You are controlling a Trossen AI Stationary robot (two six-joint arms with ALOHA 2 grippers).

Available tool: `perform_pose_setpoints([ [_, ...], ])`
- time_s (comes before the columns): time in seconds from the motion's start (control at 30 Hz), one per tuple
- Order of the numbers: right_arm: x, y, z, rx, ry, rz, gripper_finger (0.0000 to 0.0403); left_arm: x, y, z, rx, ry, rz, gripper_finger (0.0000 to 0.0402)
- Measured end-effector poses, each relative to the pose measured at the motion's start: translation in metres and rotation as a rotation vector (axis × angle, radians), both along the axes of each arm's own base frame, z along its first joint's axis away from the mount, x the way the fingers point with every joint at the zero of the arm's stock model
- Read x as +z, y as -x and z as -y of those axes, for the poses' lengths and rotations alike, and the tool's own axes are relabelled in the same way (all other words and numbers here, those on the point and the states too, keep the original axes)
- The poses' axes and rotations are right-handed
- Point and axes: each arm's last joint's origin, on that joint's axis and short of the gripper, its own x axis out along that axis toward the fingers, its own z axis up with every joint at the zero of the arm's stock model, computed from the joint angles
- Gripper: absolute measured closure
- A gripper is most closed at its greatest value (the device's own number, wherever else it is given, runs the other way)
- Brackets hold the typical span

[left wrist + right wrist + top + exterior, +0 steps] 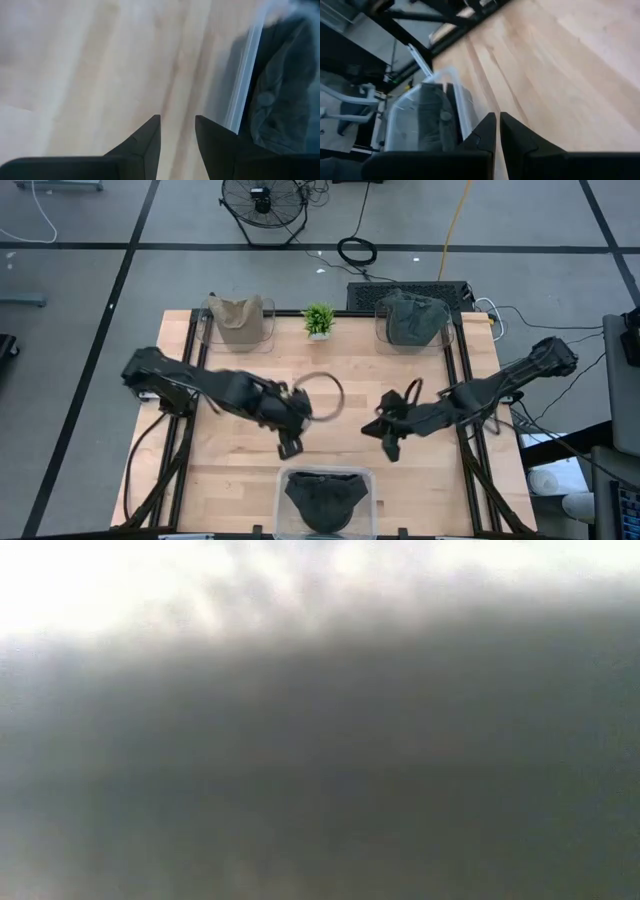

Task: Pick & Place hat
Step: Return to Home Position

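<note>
Cap (322,496) lay in bin (281,486) | judged soft, light: pinch brim | left hand (177,120) narrowly parted, right hand (498,117) closed, both empty

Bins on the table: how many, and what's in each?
3. The far left bin holds a tan cap; the far right bin holds a dark gray cap; the near centre bin holds a black cap. Further caps underneath may be hidden.

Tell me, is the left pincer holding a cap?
No, the left pincer has only bare table between its parted fingers; the dark cap lies in the bin beside it.
</note>
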Motion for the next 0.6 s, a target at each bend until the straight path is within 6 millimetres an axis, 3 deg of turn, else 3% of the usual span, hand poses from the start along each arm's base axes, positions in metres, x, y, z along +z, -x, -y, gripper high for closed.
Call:
perform_pose_setpoints([
  [0.13, 0.021, 0.02, 0.013, 0.015, 0.029, 0.081, 0.0387, 0.036, 0.021, -0.024, 0.046, -0.065, 0.15, 0.0271],
  [0.33, 0.044, 0.05, 0.037, -0.095, 0.073, 0.168, 0.0387, 0.079, 0.044, -0.066, 0.094, -0.112, 0.369, 0.0271],
  [0.43, 0.055, 0.064, 0.047, -0.117, 0.098, 0.225, 0.0387, 0.094, 0.048, -0.081, 0.061, -0.104, 0.47, 0.0271],
  [0.6, 0.061, 0.08, 0.055, -0.248, 0.125, 0.309, 0.0387, 0.099, 0.042, -0.096, 0.011, -0.099, 0.553, 0.0271],
])
